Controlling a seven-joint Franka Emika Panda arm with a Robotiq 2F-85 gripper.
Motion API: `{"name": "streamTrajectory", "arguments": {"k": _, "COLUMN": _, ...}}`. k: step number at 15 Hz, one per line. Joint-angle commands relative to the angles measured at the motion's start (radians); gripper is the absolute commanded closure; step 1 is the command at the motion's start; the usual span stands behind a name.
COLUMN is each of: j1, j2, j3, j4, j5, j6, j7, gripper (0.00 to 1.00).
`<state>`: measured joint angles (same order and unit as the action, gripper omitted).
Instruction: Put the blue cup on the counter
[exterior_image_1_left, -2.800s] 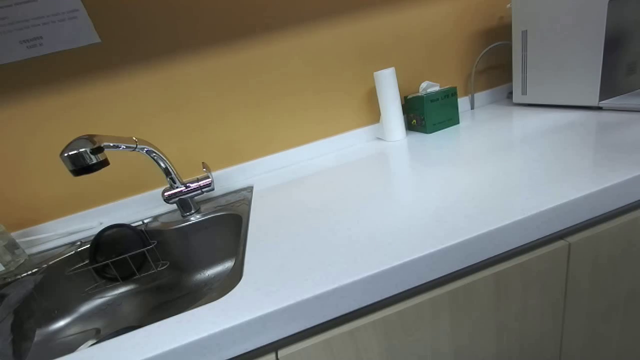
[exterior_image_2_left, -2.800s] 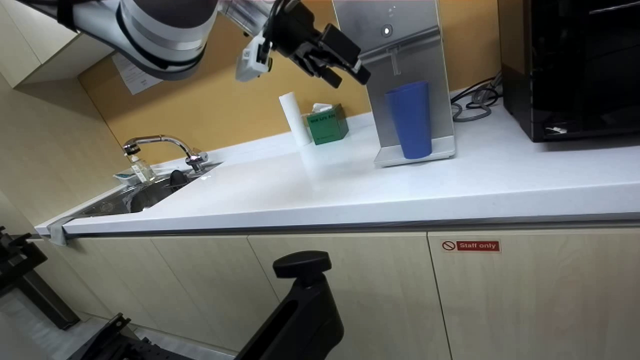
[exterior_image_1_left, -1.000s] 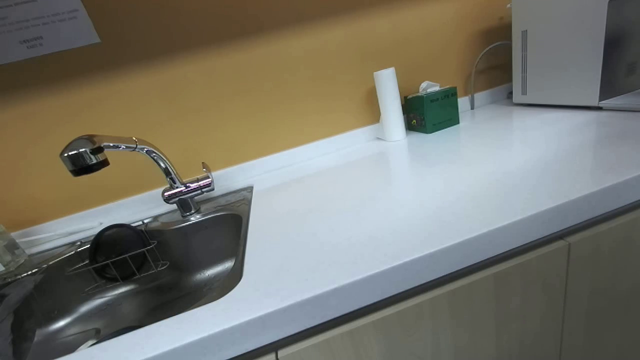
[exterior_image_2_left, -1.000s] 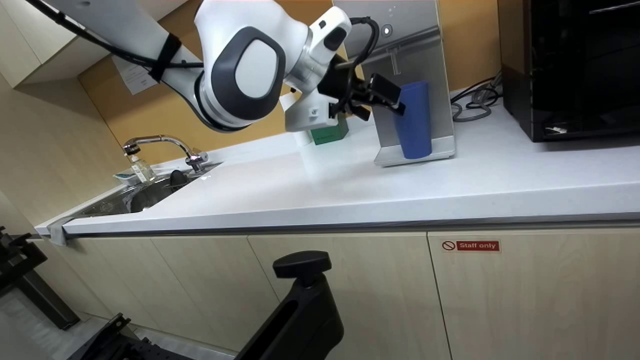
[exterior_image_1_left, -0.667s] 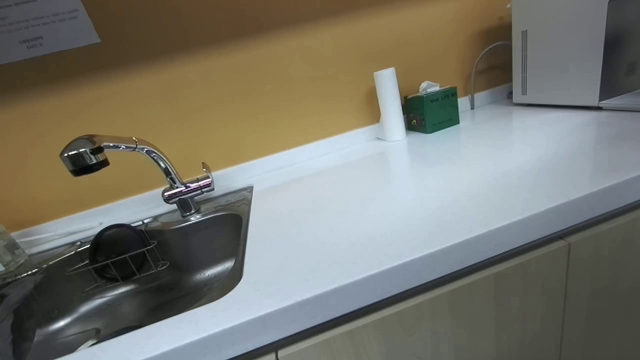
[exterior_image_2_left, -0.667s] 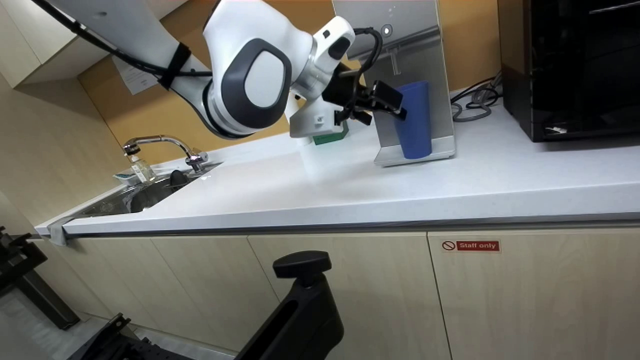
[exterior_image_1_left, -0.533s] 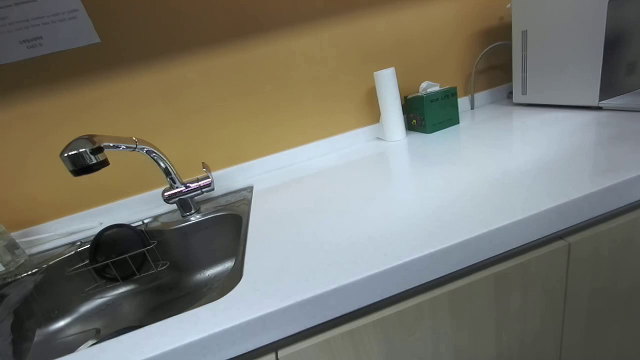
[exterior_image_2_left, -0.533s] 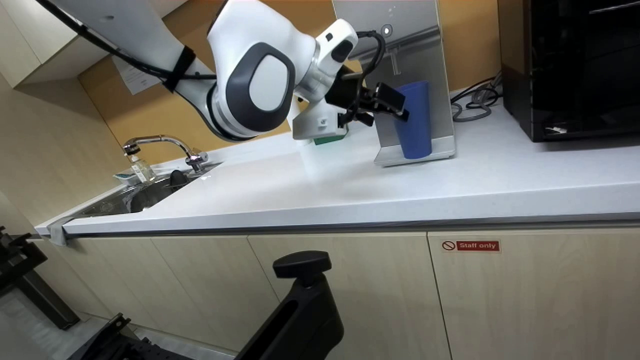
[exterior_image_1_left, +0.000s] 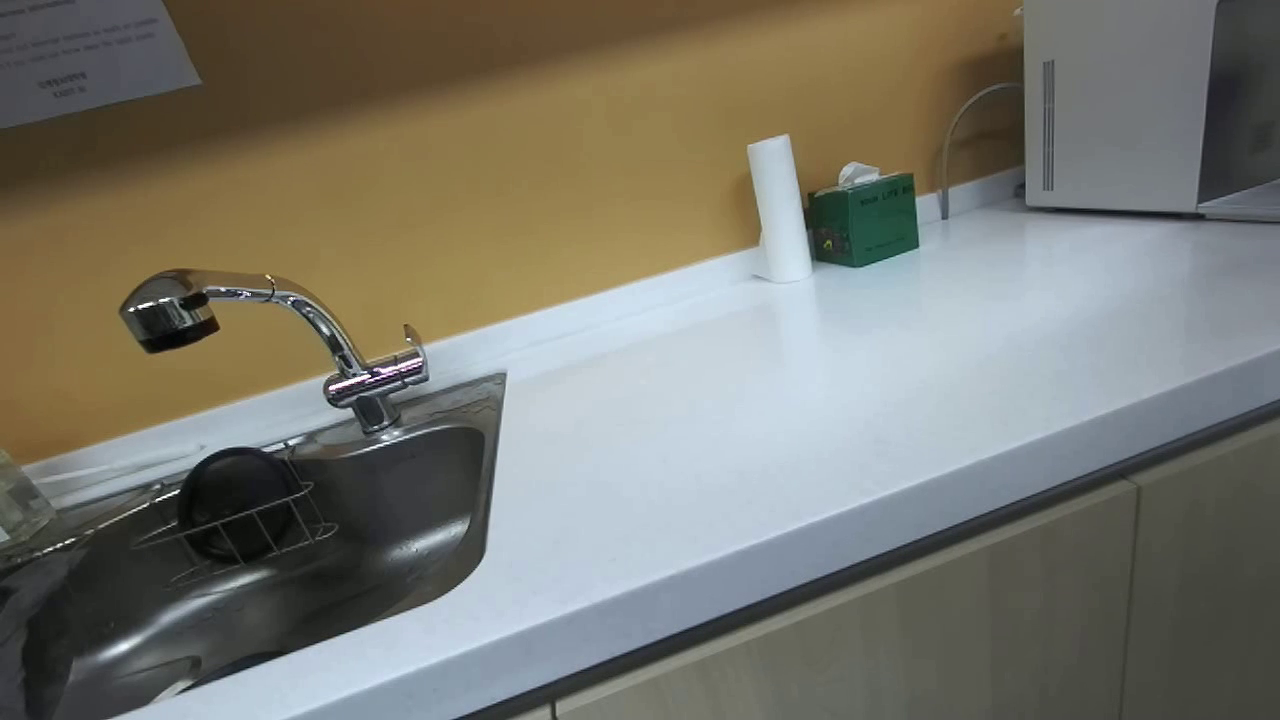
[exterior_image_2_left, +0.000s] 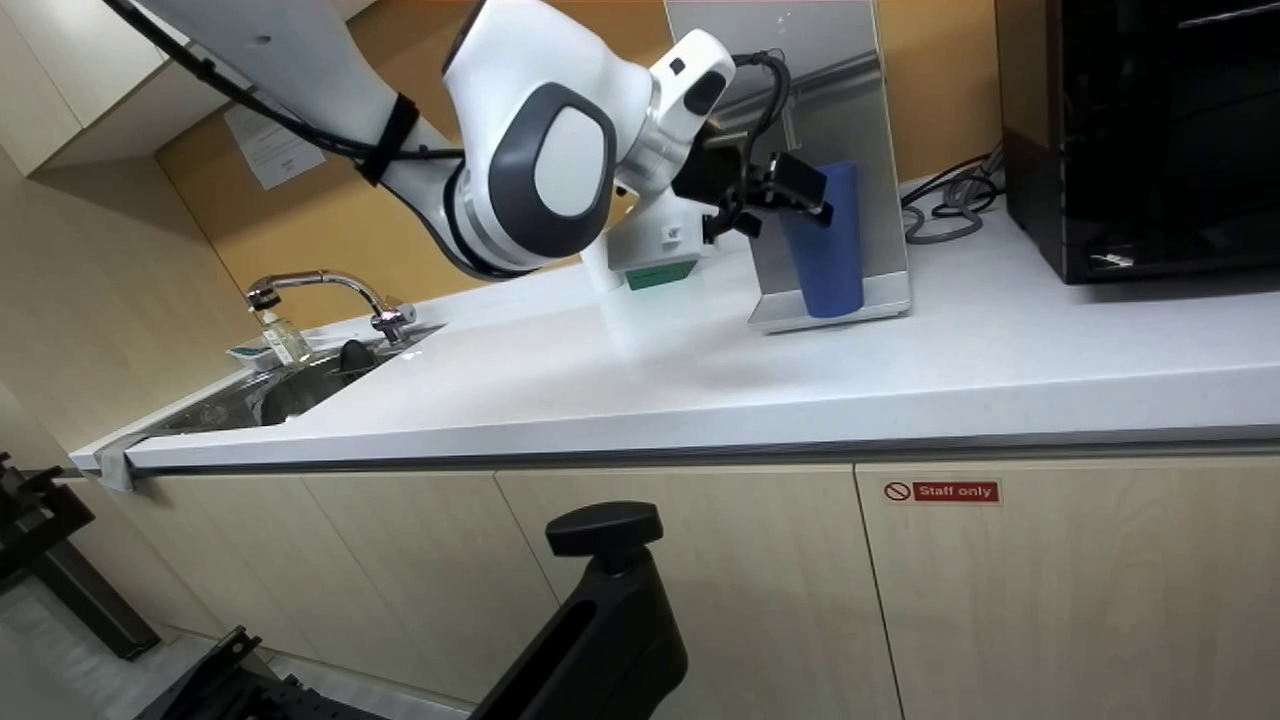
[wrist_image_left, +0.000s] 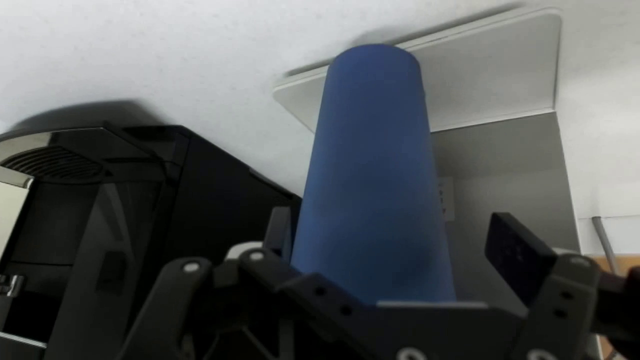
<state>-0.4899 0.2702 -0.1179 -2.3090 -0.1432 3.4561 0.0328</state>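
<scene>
The tall blue cup (exterior_image_2_left: 832, 260) stands upright on the pale base plate (exterior_image_2_left: 885, 296) of a steel dispenser on the glossy white counter (exterior_image_2_left: 560, 375). The cup also fills the middle of the wrist view (wrist_image_left: 375, 150). The counter shows in an exterior view (exterior_image_1_left: 800, 430) where cup and gripper are out of view. My gripper (exterior_image_2_left: 790, 219) is open at the cup's upper part. In the wrist view, the gripper (wrist_image_left: 395, 237) has a finger on each side of the cup. The left finger is close to the cup; the right one stands apart. The cup's rim is hidden behind the gripper.
The steel dispenser panel (exterior_image_2_left: 735, 20) rises right behind the cup. A black appliance (exterior_image_2_left: 1150, 150) stands right of it, with cables (exterior_image_2_left: 965, 205) between. A green tissue box (exterior_image_1_left: 865, 220), a paper roll (exterior_image_1_left: 782, 210) and the sink (exterior_image_1_left: 400, 520) with tap (exterior_image_1_left: 320, 320) lie along the counter.
My arm has moved down and to the right in an exterior view, bringing the open gripper from above left of the cup to around its upper part. The cup has not moved.
</scene>
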Motion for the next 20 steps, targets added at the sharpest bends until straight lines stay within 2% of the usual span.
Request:
{"name": "streamTrajectory", "arguments": {"k": 1, "j1": -0.074, "j2": 0.033, "j3": 0.072, "j4": 0.06, "j5": -0.047, "j6": 0.0, "j7": 0.038, "gripper": 0.0}}
{"name": "streamTrajectory", "arguments": {"k": 8, "j1": -0.16, "j2": 0.081, "j3": 0.144, "j4": 0.099, "j5": -0.054, "j6": 0.0, "j7": 0.023, "gripper": 0.0}}
{"name": "streamTrajectory", "arguments": {"k": 18, "j1": -0.24, "j2": 0.169, "j3": 0.224, "j4": 0.193, "j5": -0.088, "j6": 0.0, "j7": -0.004, "gripper": 0.0}}
{"name": "streamTrajectory", "arguments": {"k": 19, "j1": -0.246, "j2": 0.175, "j3": 0.231, "j4": 0.2, "j5": -0.092, "j6": 0.0, "j7": -0.007, "gripper": 0.25}}
{"name": "streamTrajectory", "arguments": {"k": 20, "j1": -0.252, "j2": 0.179, "j3": 0.236, "j4": 0.203, "j5": -0.099, "j6": 0.0, "j7": -0.008, "gripper": 0.26}}
